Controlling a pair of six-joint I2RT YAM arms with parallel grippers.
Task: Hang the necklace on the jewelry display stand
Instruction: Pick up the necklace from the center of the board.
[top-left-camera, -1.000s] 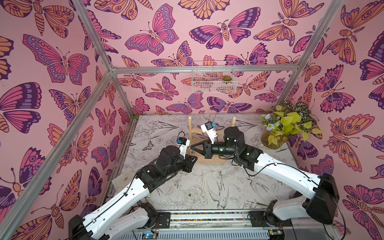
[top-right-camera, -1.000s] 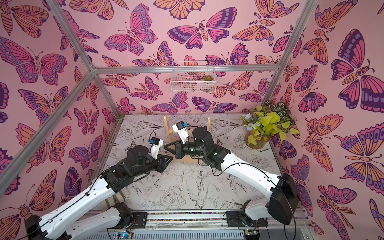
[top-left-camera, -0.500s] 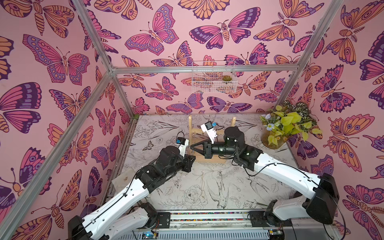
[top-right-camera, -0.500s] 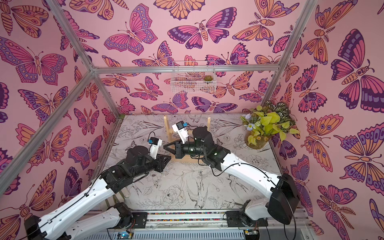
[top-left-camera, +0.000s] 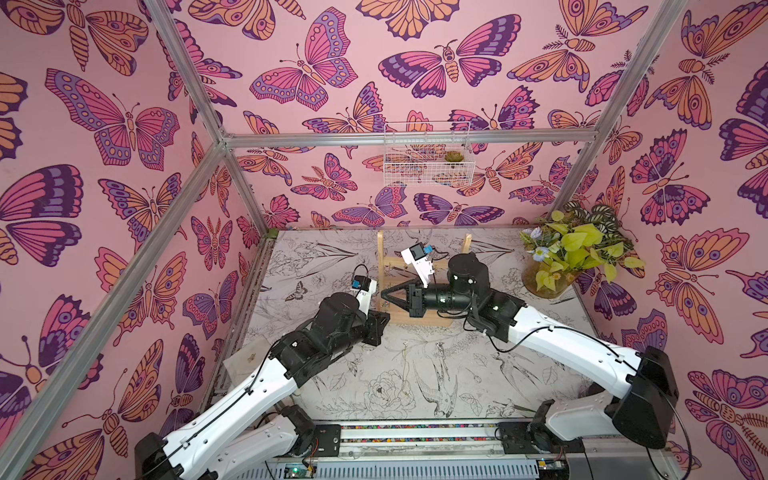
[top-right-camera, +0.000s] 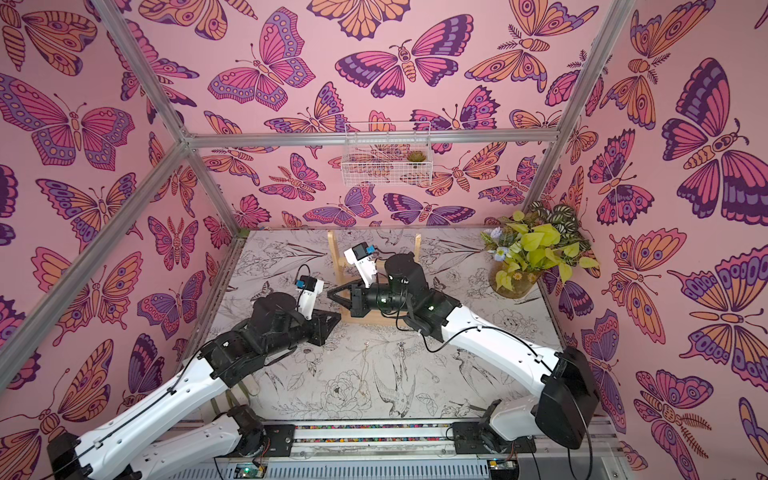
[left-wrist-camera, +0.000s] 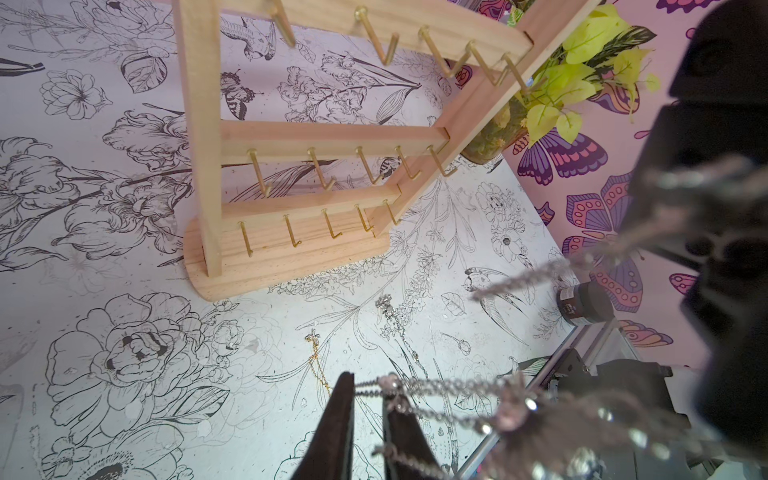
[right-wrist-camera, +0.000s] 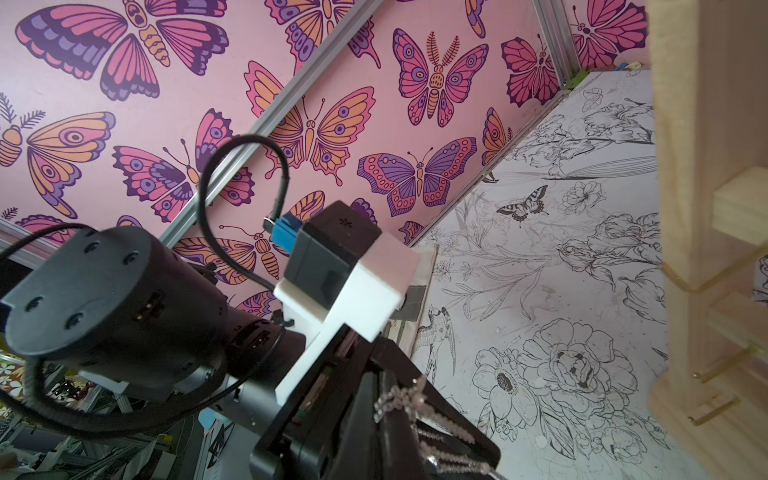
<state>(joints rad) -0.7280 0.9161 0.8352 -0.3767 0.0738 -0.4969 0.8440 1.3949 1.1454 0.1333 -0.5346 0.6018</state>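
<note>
Left wrist view: shows the left tool (left-wrist-camera: 370, 386) with jaws a narrow gap apart and a silver chain (left-wrist-camera: 436, 384) strung across both fingertips (left-wrist-camera: 343, 395); cannot tell whether pinched or only draped. From there, blurred, on to the right tool (top-left-camera: 384, 294), closed tight on the chain's other end, with a bunch of links at its tip in the right wrist view. In both top views, the two tools close together, tips facing, raised above the table (top-left-camera: 478, 374) by the left end of the stand (left-wrist-camera: 328, 139), on its near side. Stand upright at the far centre, base flat on the table, three bars with gold hooks (left-wrist-camera: 328, 183) pointing near. On the table, near side of the base and clear of it and of both tools: the necklace (left-wrist-camera: 318, 361), a thin gold line lying flat. Just right of that, a small silver piece (left-wrist-camera: 384, 303). At far right, a plant (top-left-camera: 577, 249); on the far wall, a basket (top-left-camera: 424, 166).
</note>
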